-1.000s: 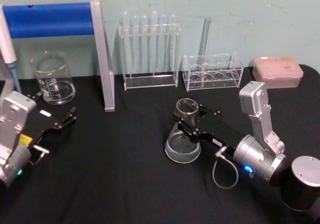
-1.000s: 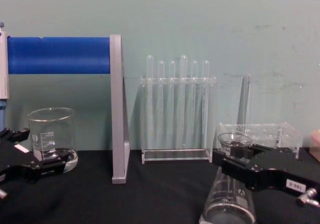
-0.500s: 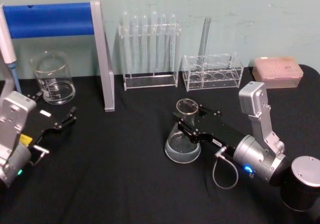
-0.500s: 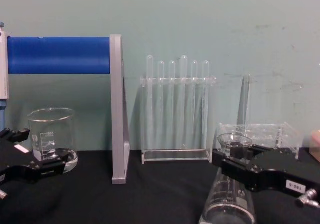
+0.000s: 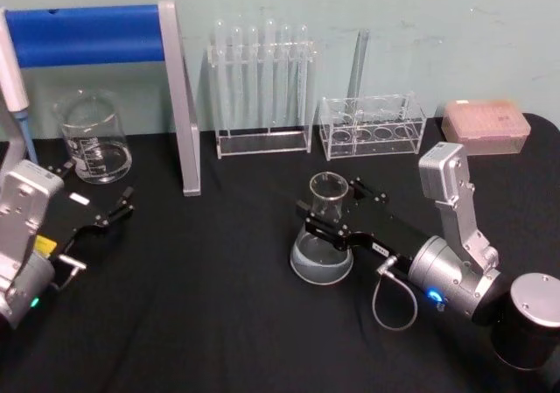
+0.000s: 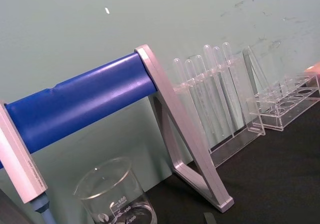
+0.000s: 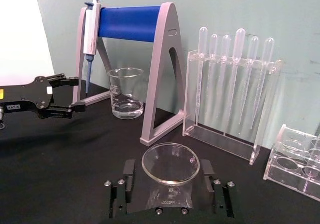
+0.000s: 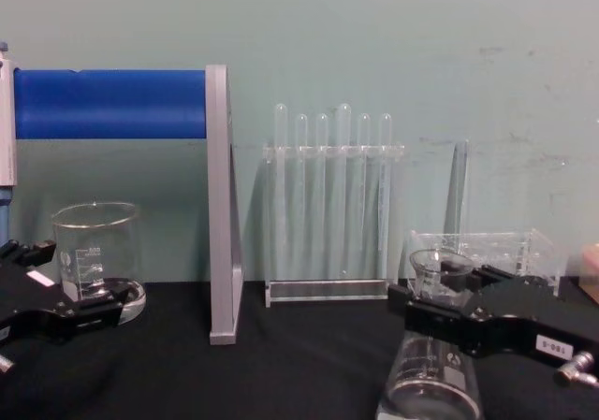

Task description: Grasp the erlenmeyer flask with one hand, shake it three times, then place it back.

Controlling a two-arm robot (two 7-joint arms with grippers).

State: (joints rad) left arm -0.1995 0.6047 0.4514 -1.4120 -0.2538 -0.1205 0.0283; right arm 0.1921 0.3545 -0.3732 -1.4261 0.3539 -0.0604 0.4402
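Left claw (image 5: 118, 211) is held above the black worktop (image 5: 210, 305) with jaws parted and holding nothing, near a glass beaker (image 5: 92, 139). A blue-barred stand (image 5: 171, 95) and test-tube rack (image 5: 261, 91) are standing before the pale green wall (image 5: 420, 17). Right claw (image 5: 325, 218) is opening to release the erlenmeyer flask's neck, right of centre, flask upright.

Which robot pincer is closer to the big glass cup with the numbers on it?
The left pincer. It sits open just in front of the beaker, on the table's left side. The right pincer is far across the table, opening around the erlenmeyer flask.
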